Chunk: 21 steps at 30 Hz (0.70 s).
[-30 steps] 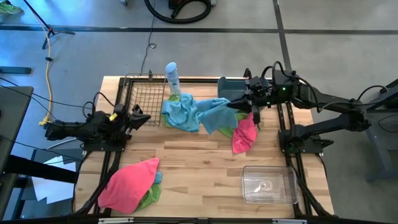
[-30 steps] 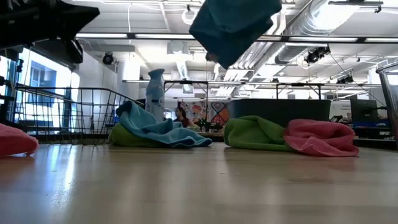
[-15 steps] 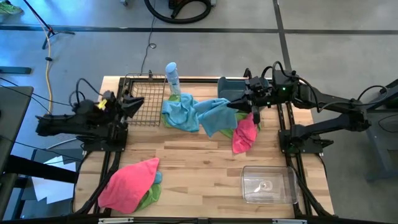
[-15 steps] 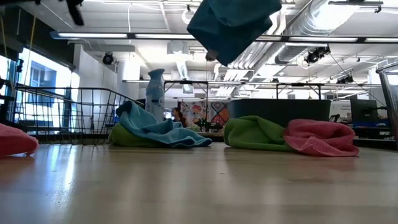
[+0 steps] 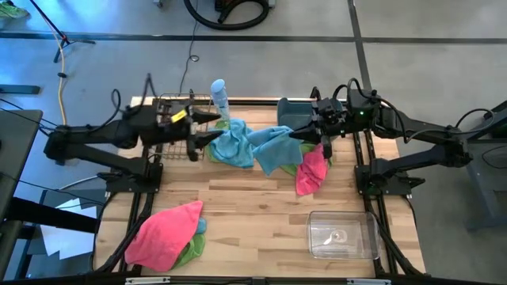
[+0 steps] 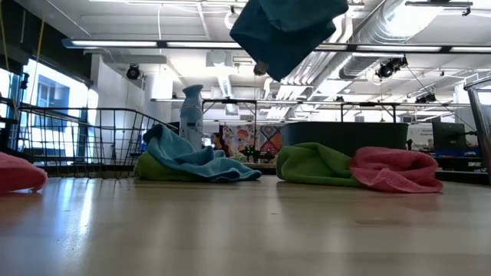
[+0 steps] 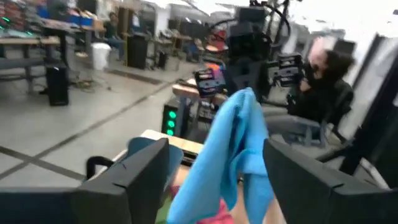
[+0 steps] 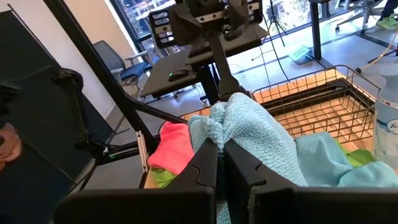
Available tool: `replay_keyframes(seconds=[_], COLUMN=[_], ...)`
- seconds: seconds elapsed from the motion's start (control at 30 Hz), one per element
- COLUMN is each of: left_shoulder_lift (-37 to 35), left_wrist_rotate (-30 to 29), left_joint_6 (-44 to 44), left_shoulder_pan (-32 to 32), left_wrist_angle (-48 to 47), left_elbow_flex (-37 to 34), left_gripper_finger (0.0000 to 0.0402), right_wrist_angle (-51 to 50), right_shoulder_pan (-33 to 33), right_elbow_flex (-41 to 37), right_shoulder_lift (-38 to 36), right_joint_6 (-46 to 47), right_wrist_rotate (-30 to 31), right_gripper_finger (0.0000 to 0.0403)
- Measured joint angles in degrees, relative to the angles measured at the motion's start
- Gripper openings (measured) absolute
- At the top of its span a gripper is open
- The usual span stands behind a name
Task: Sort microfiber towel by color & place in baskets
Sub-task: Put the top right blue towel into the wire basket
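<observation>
Gripping hand: the right gripper (image 5: pixel 305 133) pinched a light blue towel (image 5: pixel 273 145), its fingers (image 8: pixel 208 158) pressed together on a bunched fold, holding it lifted above the table (image 5: pixel 253 214) near the slate-blue tub (image 5: pixel 291 111).
Lifted towel, low view: its hanging end (image 6: pixel 285 31) showed dark at the top of the picture, well clear of the tabletop.
Left gripper: the left gripper (image 5: pixel 207 128) was raised over the edge of the black wire basket (image 5: pixel 170 119), just beside the blue heap; its fingers (image 7: pixel 134 180) stood spread apart with nothing between them.
Middle heap: another light blue towel (image 5: pixel 230 146) lay crumpled beside the wire basket, with lime green cloth (image 6: pixel 314 165) partly under the pile.
Pink towel, right: one pink towel (image 5: pixel 311 170) lay just beside the lifted blue one.
Front-left pile: a second pink towel (image 5: pixel 164 232) lay over bits of green and blue near the table's front corner.
Clear bin: the clear plastic bin (image 5: pixel 342 235) sat at the front right.
Spray bottle: a spray bottle (image 5: pixel 219 96) stood upright between the wire basket and the tub.
</observation>
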Motion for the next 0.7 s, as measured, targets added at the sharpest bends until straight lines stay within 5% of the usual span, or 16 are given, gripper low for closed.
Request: replay_keyframes(seconds=[0.37, 0.7], left_shoulder_lift=[14.00, 18.54], left_wrist_rotate=[10.06, 18.62], left_joint_6=[-1.52, -5.50], left_shoulder_pan=[0.11, 0.09], left_wrist_angle=[-4.03, -3.94], left_elbow_flex=[10.80, 12.26], left_gripper_finger=[0.0271, 0.0271], right_wrist_angle=[4.32, 8.20], right_shoulder_pan=[4.56, 8.26], right_elbow_flex=[-0.02, -0.06], right_shoulder_lift=[5.21, 9.51], right_joint_6=[-4.36, -7.49], right_wrist_rotate=[0.02, 0.72], right_gripper_finger=[0.0000, 0.0000])
